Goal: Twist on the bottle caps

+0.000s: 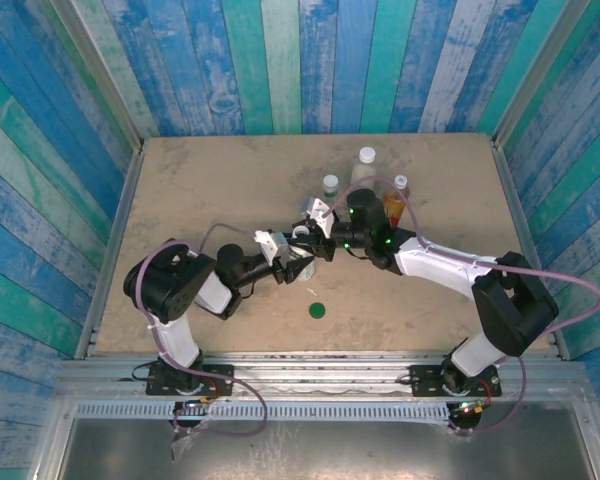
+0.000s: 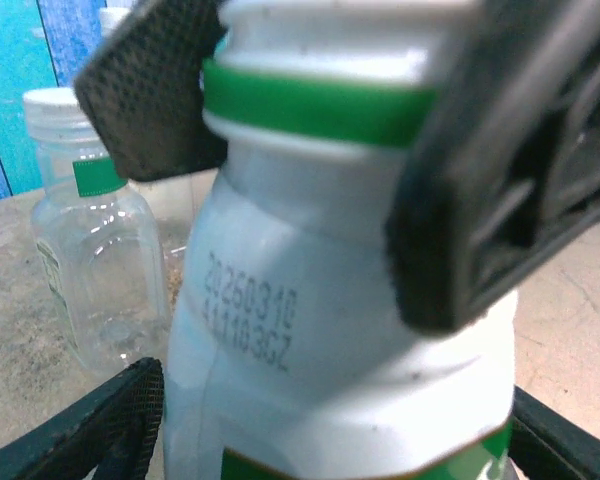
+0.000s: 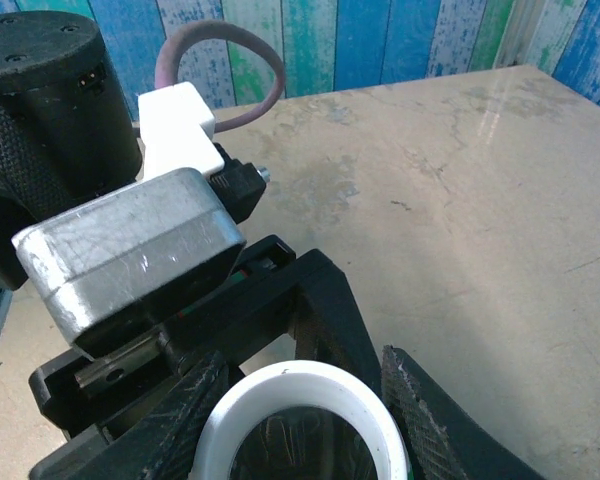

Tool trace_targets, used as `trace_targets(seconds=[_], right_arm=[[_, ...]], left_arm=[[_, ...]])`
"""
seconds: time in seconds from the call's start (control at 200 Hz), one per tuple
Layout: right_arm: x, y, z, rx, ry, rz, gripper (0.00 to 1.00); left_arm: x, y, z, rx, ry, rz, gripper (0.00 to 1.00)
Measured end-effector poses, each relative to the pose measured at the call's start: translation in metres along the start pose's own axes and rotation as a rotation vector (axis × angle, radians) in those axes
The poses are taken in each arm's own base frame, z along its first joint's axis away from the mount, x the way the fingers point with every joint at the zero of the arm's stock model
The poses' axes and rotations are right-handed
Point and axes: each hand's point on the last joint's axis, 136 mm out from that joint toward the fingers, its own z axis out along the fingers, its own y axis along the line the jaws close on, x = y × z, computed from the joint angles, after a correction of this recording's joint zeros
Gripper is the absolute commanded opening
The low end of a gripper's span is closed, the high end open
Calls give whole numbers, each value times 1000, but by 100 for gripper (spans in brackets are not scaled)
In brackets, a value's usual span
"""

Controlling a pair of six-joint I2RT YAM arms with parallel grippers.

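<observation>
The white-labelled bottle (image 1: 302, 266) stands uncapped at the table's middle between both grippers. My right gripper (image 1: 313, 248) is shut on its neck from the right; its fingers (image 2: 150, 100) clamp at the green ring (image 2: 310, 105), and the open white rim (image 3: 280, 380) sits between its pads (image 3: 430, 420). My left gripper (image 2: 340, 440) flanks the bottle's white body (image 2: 340, 330) below the neck, with a finger (image 2: 130, 420) on each side; whether they press it I cannot tell. A dark green cap (image 1: 318, 310) lies on the table in front of the bottle.
At the back stand a small clear bottle (image 1: 331, 185) with a white cap, also in the left wrist view (image 2: 95, 260), a larger clear capped bottle (image 1: 365, 165), and an amber bottle (image 1: 400, 195). Blue plank walls enclose the table (image 1: 210, 200).
</observation>
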Motion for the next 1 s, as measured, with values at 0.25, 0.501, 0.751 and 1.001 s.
trace_targets(seconds=[0.25, 0.501, 0.751, 1.001], right_arm=[[0, 0, 0, 0, 0, 0, 31], [0, -1, 1, 0, 1, 3, 31], [0, -2, 2, 0, 4, 14, 47], [-14, -7, -9, 58, -13, 42, 73]], left_arm=[[-2, -1, -1, 0, -2, 4, 77], [-8, -3, -1, 10, -10, 15, 67], [-8, -3, -1, 13, -9, 11, 57], [-8, -6, -2, 25, -10, 12, 49]])
